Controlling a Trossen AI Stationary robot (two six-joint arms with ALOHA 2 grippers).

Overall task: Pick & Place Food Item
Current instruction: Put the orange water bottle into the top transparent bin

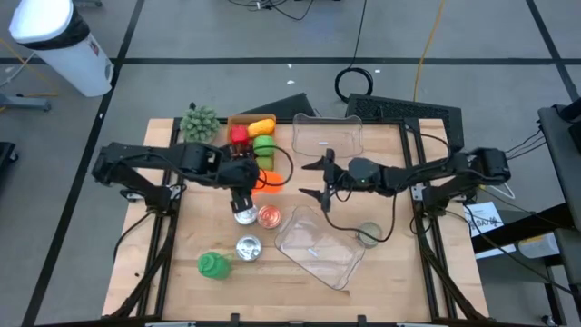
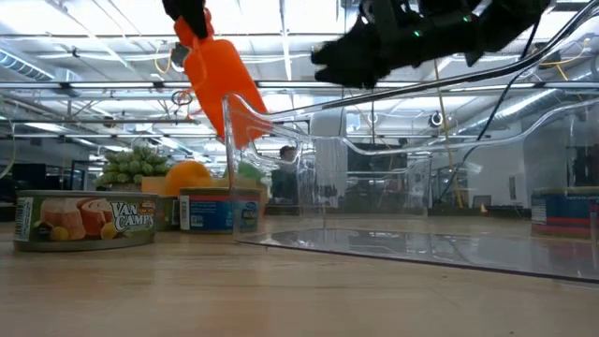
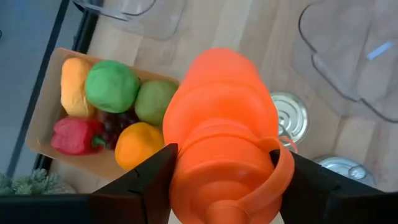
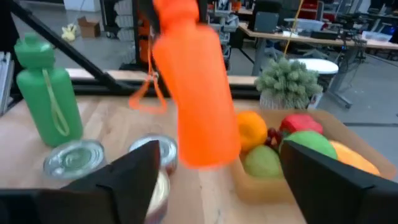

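Your left hand point(image 3: 217, 180) is clamped on an orange bottle point(image 1: 266, 181), lifted above the cans point(image 1: 247, 215) near the food tray point(image 1: 238, 121). Your right hand point(image 1: 320, 179), fingers spread and empty, faces it; advance and you could knock the bottle loose onto the counter point(image 1: 381, 263).

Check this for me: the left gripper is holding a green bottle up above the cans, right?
Not quite. The left gripper holds an orange bottle, as the left wrist view shows. The green bottle stands on the table. The rest is right.
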